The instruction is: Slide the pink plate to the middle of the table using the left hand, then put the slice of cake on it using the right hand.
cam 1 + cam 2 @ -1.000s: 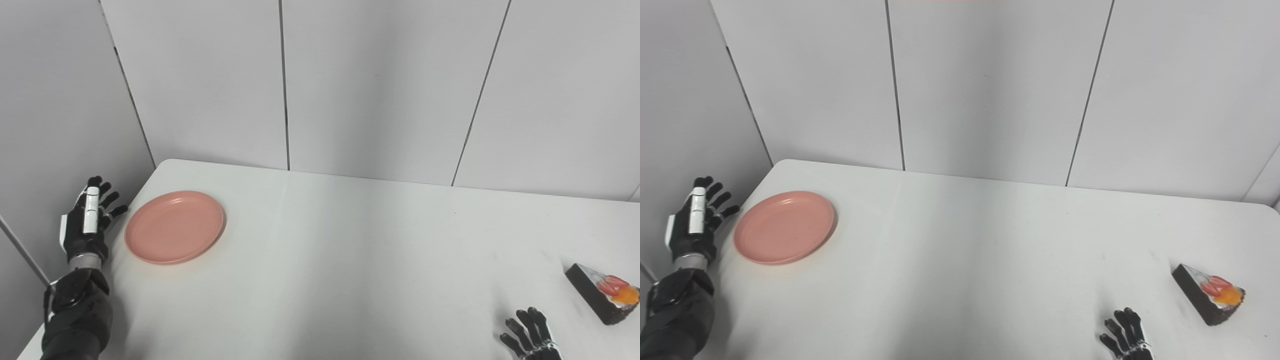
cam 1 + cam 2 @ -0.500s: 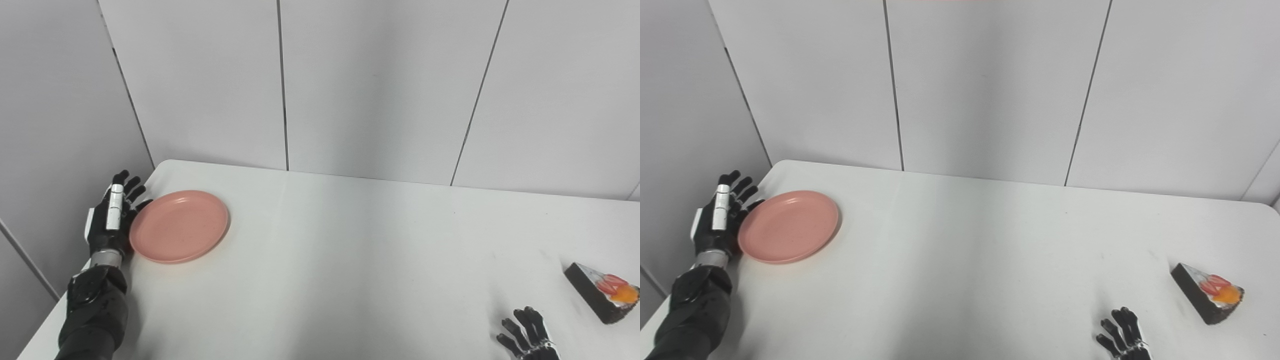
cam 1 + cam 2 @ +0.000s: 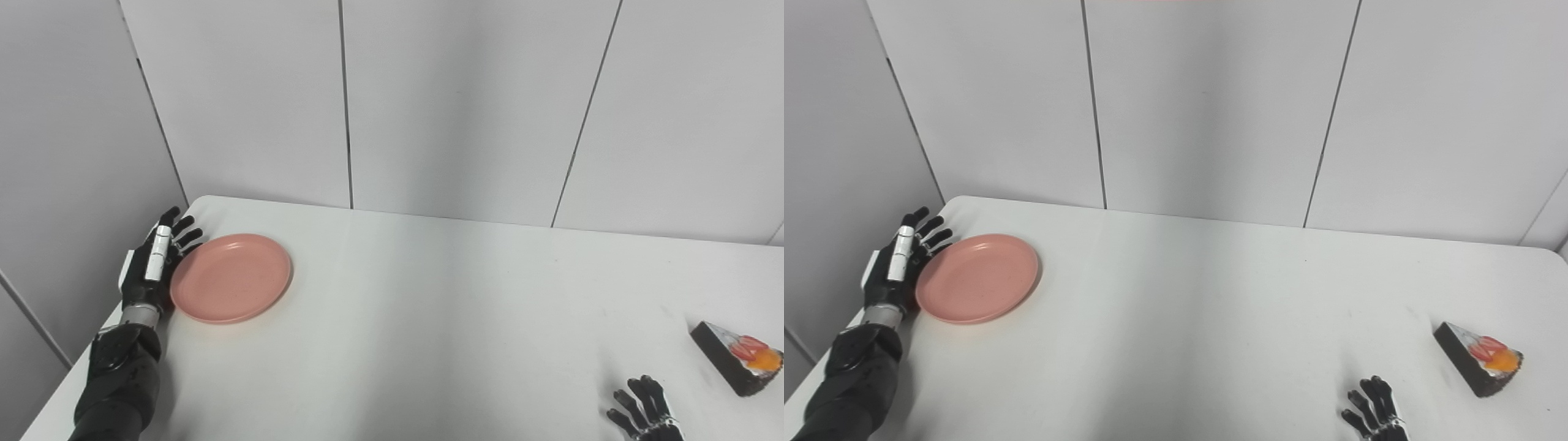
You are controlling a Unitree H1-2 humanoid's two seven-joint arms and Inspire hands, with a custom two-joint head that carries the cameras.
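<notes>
The pink plate [image 3: 231, 277] lies flat near the table's far left corner. My left hand [image 3: 151, 269] is open, its fingers spread, and it rests against the plate's left rim. A dark slice of cake [image 3: 737, 357] with red and orange topping lies near the table's right edge. My right hand [image 3: 644, 414] is open at the bottom of the view, left of the cake and apart from it; only its fingers show.
The white table [image 3: 429, 318] stands in a corner of grey panel walls [image 3: 465, 104]. The table's left edge runs just beside my left arm [image 3: 119, 380].
My left hand has moved right onto the plate's left rim, and the plate has slid a little to the right. The right hand and the cake have stayed put.
</notes>
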